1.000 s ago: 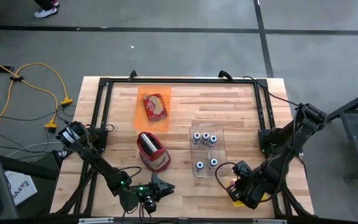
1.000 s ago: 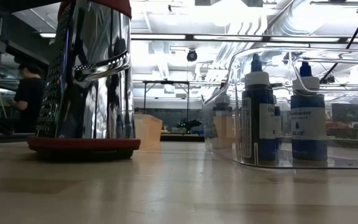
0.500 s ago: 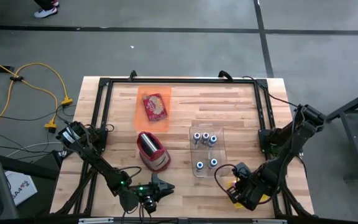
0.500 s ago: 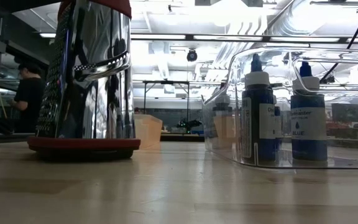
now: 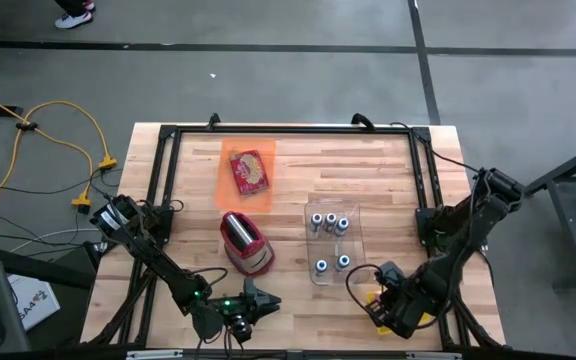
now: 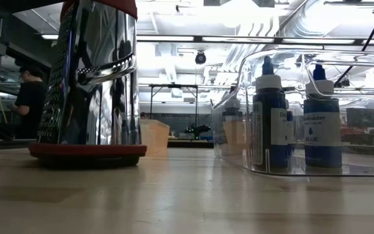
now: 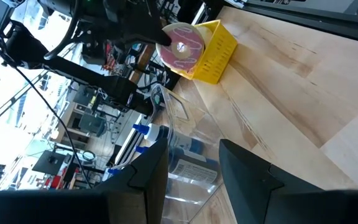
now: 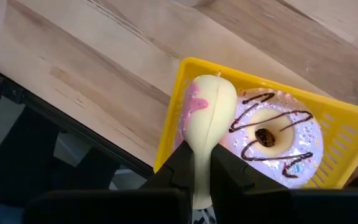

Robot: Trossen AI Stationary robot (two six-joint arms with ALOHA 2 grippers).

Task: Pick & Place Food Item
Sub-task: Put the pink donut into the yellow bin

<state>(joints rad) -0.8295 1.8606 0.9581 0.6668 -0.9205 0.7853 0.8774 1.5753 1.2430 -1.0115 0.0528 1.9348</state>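
A pink-frosted donut (image 8: pixel 205 118) hangs edge-on in my shut right gripper (image 8: pixel 202 167), over a yellow basket (image 8: pixel 173 124) near the table's front right. In the basket lies a second donut (image 8: pixel 272 140), pale-frosted with chocolate lines. The left wrist view shows the held donut (image 7: pixel 182 43) beside the basket (image 7: pixel 216 43). My left gripper (image 7: pixel 194 180) waits open at the front edge (image 5: pixel 258 300), nothing between its fingers. My right gripper pinches the donut's rim (image 8: pixel 202 163) between its two fingers, which come from above and point down. The donut hangs below the fingers on edge, its cream underside and pink frosting both showing, above the basket's near rim.
A steel grater (image 5: pixel 245 243) with a red base stands left of centre. A clear tray (image 5: pixel 330 243) with small blue bottles sits beside it. A red packet (image 5: pixel 250 170) lies on an orange mat at the far side. A black frame (image 5: pixel 288 130) runs round the table.
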